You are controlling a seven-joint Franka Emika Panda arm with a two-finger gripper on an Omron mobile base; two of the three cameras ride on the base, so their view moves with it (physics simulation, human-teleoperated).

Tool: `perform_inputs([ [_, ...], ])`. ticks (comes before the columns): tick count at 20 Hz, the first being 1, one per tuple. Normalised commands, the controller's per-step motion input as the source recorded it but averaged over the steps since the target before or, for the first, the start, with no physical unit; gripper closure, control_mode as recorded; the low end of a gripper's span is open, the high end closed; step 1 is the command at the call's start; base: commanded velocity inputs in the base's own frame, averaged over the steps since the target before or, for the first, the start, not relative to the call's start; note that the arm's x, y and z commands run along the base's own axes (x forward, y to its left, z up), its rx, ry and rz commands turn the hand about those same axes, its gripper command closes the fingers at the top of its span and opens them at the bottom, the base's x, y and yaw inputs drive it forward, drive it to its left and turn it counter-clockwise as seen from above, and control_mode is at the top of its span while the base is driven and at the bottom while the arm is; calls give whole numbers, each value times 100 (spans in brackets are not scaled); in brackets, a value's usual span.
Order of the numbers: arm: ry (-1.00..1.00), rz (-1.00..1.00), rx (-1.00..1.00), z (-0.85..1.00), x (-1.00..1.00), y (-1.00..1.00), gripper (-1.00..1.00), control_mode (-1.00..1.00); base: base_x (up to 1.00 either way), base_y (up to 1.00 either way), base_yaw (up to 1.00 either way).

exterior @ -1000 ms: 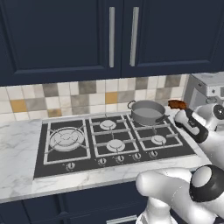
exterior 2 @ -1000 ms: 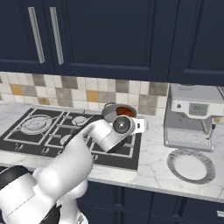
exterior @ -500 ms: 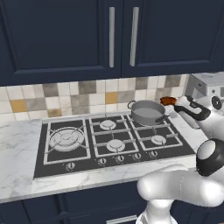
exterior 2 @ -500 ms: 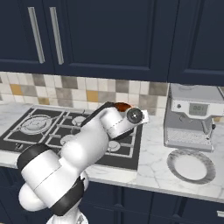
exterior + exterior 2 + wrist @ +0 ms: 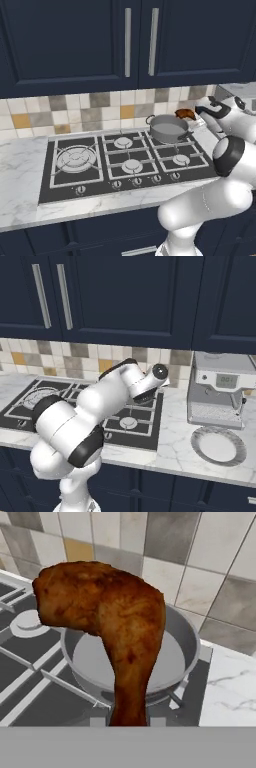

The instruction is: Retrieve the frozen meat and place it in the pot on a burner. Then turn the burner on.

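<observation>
The frozen meat [image 5: 185, 114] is a reddish-brown drumstick-shaped lump, and my gripper [image 5: 194, 113] is shut on it, holding it in the air just beyond the pot's back right rim. In the hand view the frozen meat [image 5: 115, 627] hangs in front of the camera. Beneath and behind it lies the mouth of the pot [image 5: 190, 646], with nothing inside. The grey steel pot [image 5: 169, 129] stands on the back right grate of the black cooktop [image 5: 50, 175], covering the burner there.
A row of knobs [image 5: 136, 181] runs along the cooktop's front edge. A large multi-ring burner [image 5: 75, 159] is at the left. A coffee machine [image 5: 220, 388] and a white plate [image 5: 217, 443] stand on the counter to the right. Dark cabinets hang overhead.
The arm has swung round and the hand has carried the meat leftward from beside the cooktop's right edge to the pot's rim. The jaws stayed shut on it.
</observation>
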Motion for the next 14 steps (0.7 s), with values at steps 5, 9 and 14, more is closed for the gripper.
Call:
perform_inputs([
  [5, 0, 3, 1, -13, 30, 28, 100, -100, 0, 0, 0],
  [9, 0, 1, 2, -16, 37, 33, 100, -100, 0, 0, 0],
  [14, 0, 1, 1, 0, 32, 22, 100, -100, 0, 0, 0],
])
